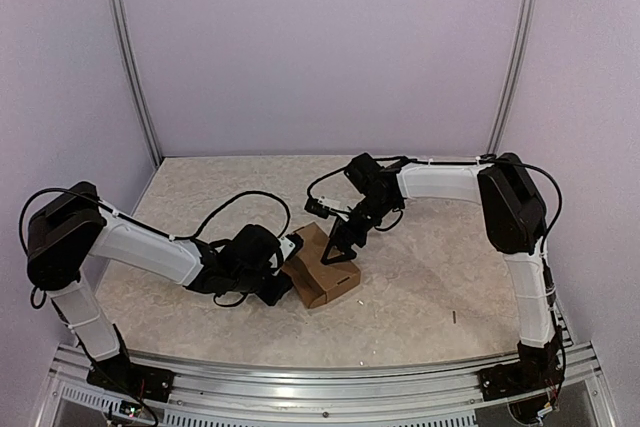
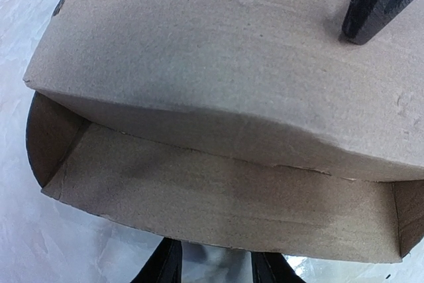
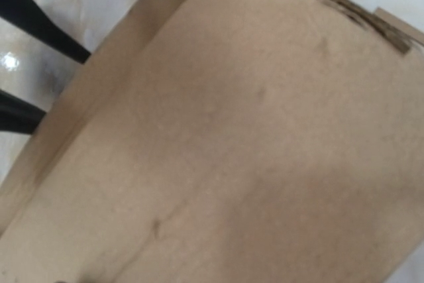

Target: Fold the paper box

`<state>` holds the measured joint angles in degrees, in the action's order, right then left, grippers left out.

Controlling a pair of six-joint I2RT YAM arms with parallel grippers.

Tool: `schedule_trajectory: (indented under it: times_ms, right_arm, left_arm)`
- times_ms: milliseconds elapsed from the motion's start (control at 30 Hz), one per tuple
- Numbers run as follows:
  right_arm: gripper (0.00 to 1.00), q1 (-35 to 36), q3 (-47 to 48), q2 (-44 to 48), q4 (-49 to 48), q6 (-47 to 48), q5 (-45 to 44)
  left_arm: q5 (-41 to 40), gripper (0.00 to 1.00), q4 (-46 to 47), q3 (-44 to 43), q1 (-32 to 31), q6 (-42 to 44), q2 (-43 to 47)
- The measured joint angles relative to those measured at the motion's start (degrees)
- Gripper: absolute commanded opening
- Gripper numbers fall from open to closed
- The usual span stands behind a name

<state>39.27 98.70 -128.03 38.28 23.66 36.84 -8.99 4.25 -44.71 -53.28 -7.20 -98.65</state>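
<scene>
Paper box (image 1: 322, 269), brown cardboard, partly folded

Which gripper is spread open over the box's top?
The right gripper, fingers splayed wide over the paper box; the left gripper sits low against the box's left end.

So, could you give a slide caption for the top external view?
Right hand, open, over the partly folded paper box on the table.
</scene>
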Motion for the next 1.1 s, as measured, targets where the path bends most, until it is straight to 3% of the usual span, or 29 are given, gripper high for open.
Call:
schedule_trajectory:
  times_ms: [833,1100]
  right_arm:
    - [0.92,0.0,0.2,-0.4,0.0,0.7,0.7]
    - [0.92,1.0,0.4,-0.9,0.5,0.3,1.9]
  left_arm:
    - [1.7,0.36,-0.1,-3.0,0.9,3.4,-1.2]
    - [1.7,0.36,1.9,4.0,0.5,2.5,3.0]
